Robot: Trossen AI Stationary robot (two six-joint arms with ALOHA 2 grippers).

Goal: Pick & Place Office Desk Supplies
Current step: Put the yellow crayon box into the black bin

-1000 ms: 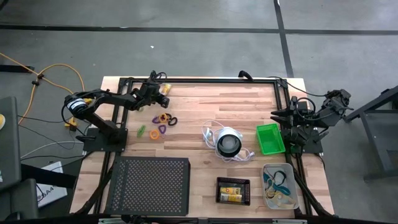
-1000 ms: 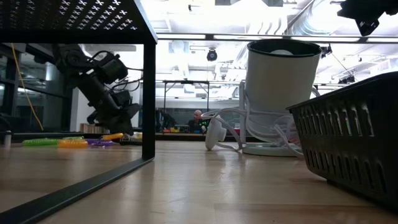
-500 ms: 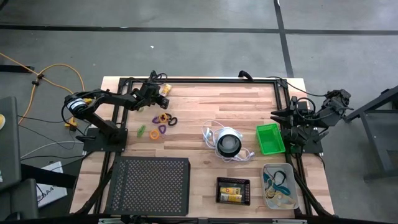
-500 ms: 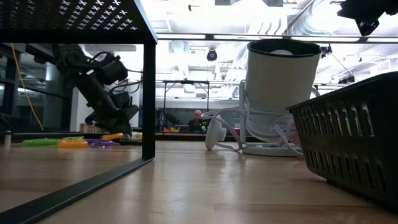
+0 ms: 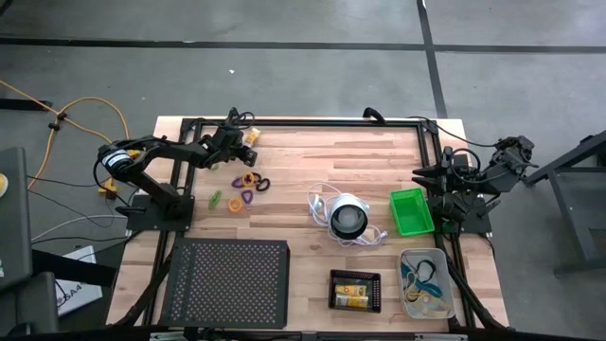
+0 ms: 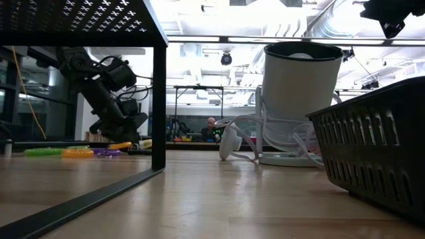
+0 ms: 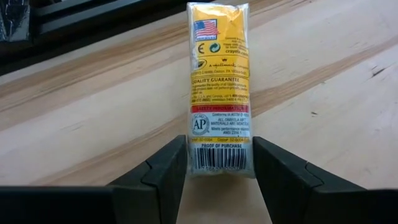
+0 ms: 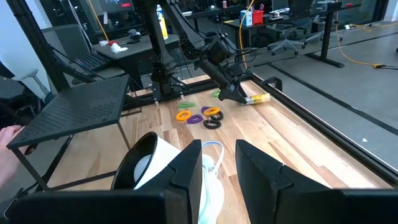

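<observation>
One slim yellow pack [image 7: 219, 87], glossy and printed with small text, lies on the pale wood table [image 5: 312, 161] near its far left corner. The left gripper [image 7: 221, 171] has it by one end, matte black fingers [image 7: 163, 174] pressed to its sides. Small rubbery loops [image 5: 248, 182] lie just beside. The right gripper [image 8: 219, 171] waits part open, empty, at the table's right edge.

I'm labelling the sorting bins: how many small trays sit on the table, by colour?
green tray: 1
black tray: 1
clear tray: 1
Total: 3
</observation>
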